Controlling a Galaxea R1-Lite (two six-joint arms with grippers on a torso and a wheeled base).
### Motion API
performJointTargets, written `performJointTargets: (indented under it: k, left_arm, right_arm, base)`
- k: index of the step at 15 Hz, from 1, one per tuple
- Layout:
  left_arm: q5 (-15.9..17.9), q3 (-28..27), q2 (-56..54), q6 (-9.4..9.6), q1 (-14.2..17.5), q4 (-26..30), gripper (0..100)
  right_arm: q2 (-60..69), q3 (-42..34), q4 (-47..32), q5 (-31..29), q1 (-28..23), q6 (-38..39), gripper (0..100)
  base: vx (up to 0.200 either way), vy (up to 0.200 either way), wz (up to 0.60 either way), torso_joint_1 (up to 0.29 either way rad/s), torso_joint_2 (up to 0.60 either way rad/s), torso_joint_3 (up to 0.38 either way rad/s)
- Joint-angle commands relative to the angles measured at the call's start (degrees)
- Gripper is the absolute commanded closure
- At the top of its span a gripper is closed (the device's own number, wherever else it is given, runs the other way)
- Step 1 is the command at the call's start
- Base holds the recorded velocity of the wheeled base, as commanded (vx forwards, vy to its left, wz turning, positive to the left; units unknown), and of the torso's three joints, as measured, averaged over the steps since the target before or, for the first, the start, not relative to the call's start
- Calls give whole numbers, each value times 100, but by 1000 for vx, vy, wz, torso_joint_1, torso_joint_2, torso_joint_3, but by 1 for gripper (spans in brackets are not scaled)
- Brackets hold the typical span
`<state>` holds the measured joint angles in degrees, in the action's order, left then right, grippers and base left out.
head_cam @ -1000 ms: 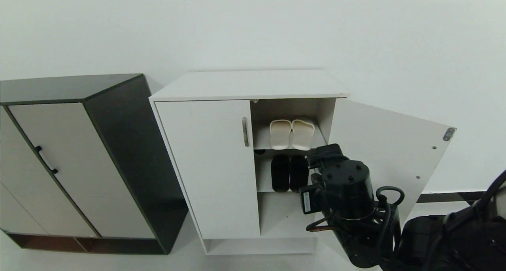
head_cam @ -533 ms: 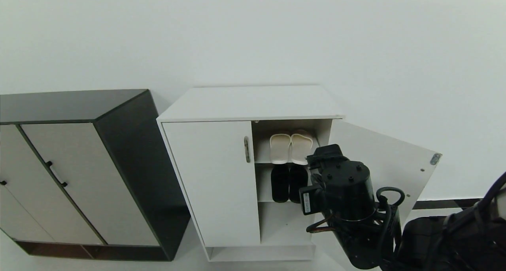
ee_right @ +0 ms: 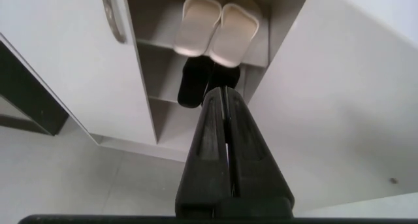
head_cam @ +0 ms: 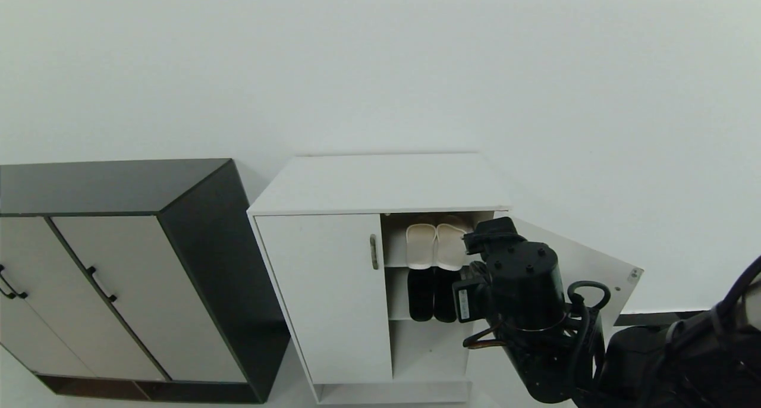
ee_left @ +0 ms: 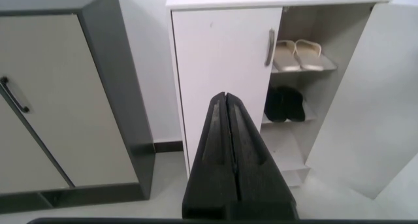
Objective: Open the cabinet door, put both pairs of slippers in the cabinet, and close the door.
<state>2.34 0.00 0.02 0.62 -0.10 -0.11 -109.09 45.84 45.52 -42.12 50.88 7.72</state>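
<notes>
With the white slippers [head_cam: 437, 245] and black slippers [head_cam: 431, 295] in the cabinet [head_cam: 380, 182], I'd hook the right end effector [ee_right: 226, 93], pressed together, behind the open door [ee_right: 339, 106] and sweep it steadily shut.

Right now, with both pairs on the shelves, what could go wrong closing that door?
The right gripper, shut and empty, sits in front of the open compartment, so the open door could swing into the arm. The white slippers and black slippers reach close to the shelf fronts; the door might catch them.
</notes>
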Motion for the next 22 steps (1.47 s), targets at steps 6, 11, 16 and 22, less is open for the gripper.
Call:
performJointTargets:
  k: [6, 11, 16, 22]
  left_arm:
    - [3, 0, 6, -1, 1, 2, 100]
    - [3, 0, 6, -1, 1, 2, 100]
    - [3, 0, 6, 43, 1, 2, 100]
    - [3, 0, 6, 8, 1, 2, 100]
  right_arm:
    - [20, -13, 27, 37, -35, -16, 100]
    - [46, -31, 27, 55, -43, -33, 100]
    - [46, -13, 89, 55, -219, -200, 100]
    - [20, 57, 185, 81, -316, -218, 100]
  base:
    - [0, 0, -100, 72, -165, -95]
    - [0, 0, -600, 5, -2, -1]
    - [0, 0, -360, 1, 0, 3]
    - [-100, 0, 0, 2, 0, 2]
